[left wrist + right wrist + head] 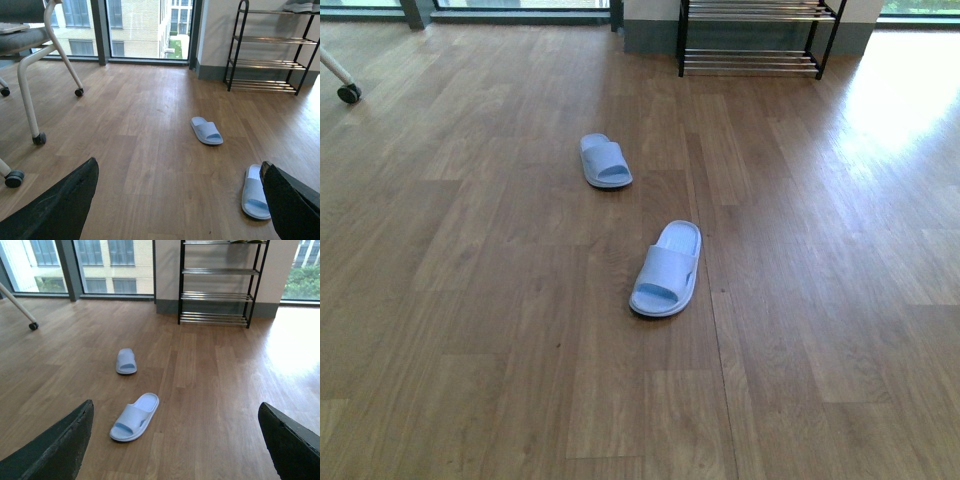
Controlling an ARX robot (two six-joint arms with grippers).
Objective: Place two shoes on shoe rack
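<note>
Pale blue foam is seen twice on the wood floor (470, 300): a nearer slide (667, 268) and a farther slide (606, 161), set apart, both well short of the shoe rack (752, 62) by the wall. The left gripper (178, 165) and right gripper (176, 405) are spread wide, with nothing held or touched.

1. Near slide (667, 270), far slide (605, 162): pale blue, plain.
2. Shoe rack (681, 40): black frame, chrome bars.
3. Floor (470, 320): brown wood-grain planks.
4. Chair (27, 97): white legs, grey seat, black casters.
5. Sneaker (300, 7) on the rack's top shelf: grey.
6. Left gripper (175, 220) and right gripper (172, 455): black fingers (55, 210).
</note>
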